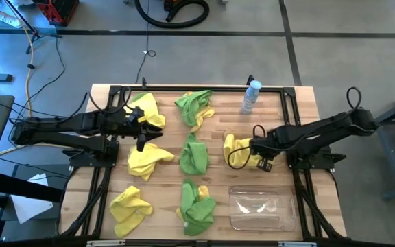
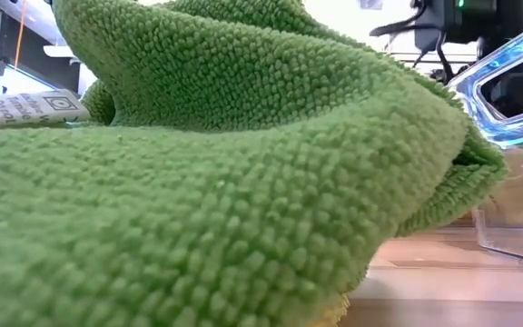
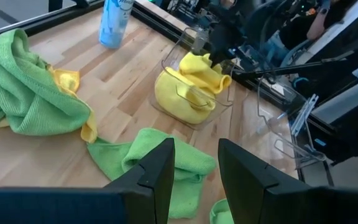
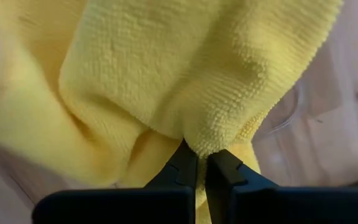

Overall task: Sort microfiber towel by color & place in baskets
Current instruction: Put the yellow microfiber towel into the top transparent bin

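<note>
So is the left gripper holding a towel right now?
No, in its wrist view the left gripper is open with nothing between its fingers, hovering above the table with a green towel ahead of it.

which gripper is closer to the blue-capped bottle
Right. The right gripper sits just below the bottle, pinching a yellow towel; the left gripper is far across the table.
</note>
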